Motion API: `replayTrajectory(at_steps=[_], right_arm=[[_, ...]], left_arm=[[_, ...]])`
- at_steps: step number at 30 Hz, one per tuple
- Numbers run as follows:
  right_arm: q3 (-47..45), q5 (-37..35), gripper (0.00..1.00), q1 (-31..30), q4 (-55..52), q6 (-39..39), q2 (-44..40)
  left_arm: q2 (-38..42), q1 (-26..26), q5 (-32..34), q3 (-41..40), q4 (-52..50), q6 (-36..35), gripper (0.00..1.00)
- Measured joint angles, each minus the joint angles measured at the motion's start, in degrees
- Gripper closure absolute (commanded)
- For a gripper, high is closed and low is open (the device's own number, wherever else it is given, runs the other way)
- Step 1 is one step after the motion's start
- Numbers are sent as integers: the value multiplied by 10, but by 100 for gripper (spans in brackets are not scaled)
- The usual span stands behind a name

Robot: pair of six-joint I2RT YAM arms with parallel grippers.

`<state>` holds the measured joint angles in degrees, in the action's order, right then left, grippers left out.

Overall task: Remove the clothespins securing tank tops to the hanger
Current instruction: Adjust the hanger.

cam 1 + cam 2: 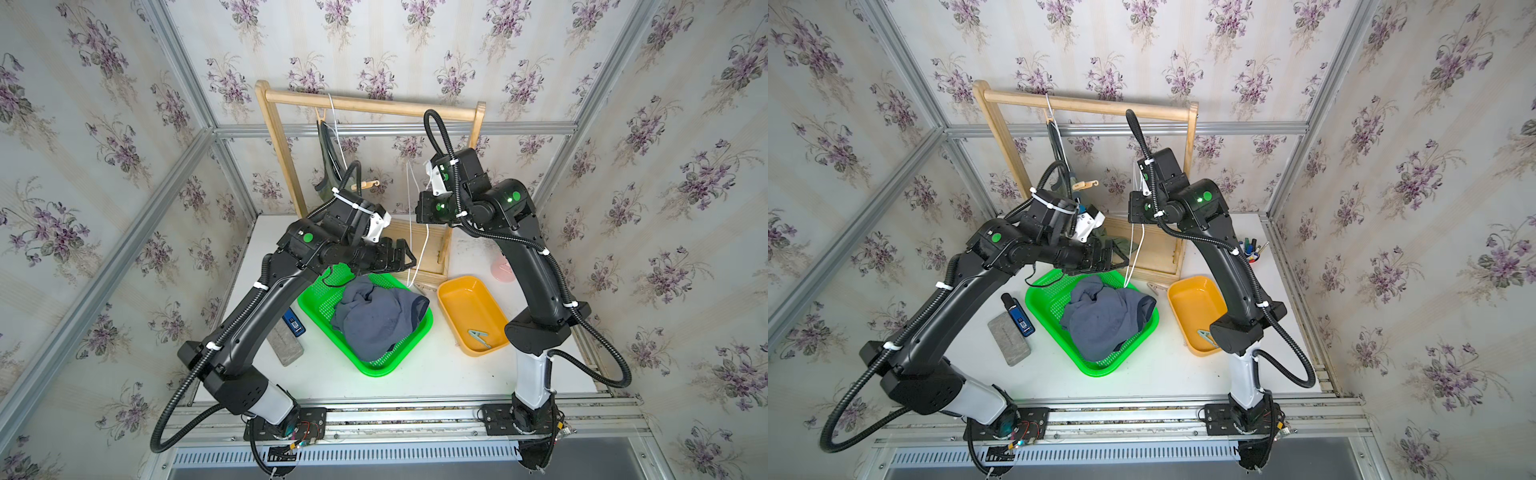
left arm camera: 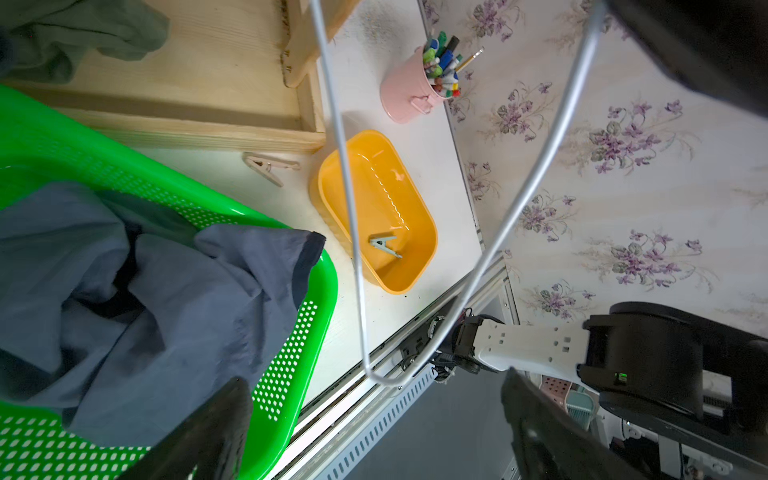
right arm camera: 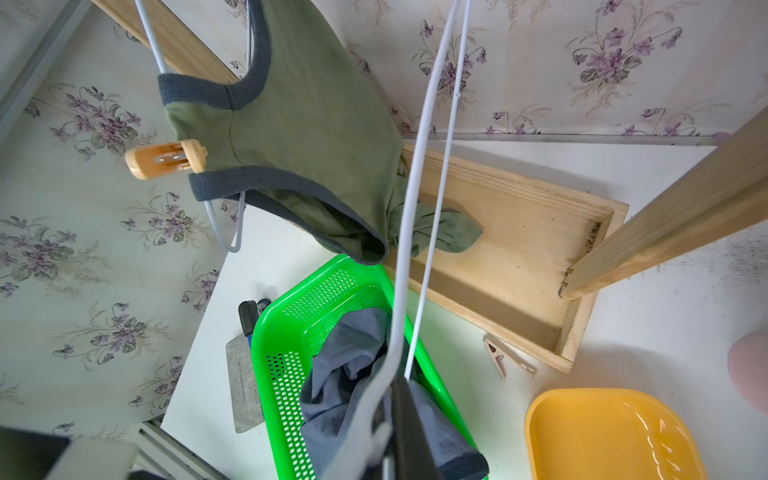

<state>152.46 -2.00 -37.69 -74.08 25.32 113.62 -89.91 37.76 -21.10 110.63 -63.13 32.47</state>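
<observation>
An olive tank top with dark trim hangs on a white hanger from the wooden rack, and a tan clothespin is clipped on its strap. The same clothespin shows in both top views. A navy tank top lies crumpled in the green basket. My left gripper hovers open over the basket's far end, nothing between its fingers. My right gripper is shut on a bare white wire hanger. A wooden clothespin lies on the table. A grey-green clothespin lies in the yellow tray.
The wooden rack with its box base stands at the back. A pink cup of pens is at the far right. A grey block and a blue object lie left of the basket.
</observation>
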Motion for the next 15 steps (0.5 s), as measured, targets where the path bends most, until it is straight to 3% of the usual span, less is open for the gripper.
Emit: replayTrajectory(at_steps=[6, 10, 15], right_arm=[[0, 14, 100, -4, -3, 15, 0], [0, 17, 100, -10, -7, 17, -1], [0, 20, 100, -11, -16, 22, -2]], left_arm=[[-48, 31, -13, 32, 16, -3, 25], [-63, 35, -24, 38, 33, 1, 58], [-74, 36, -28, 41, 45, 9, 78]])
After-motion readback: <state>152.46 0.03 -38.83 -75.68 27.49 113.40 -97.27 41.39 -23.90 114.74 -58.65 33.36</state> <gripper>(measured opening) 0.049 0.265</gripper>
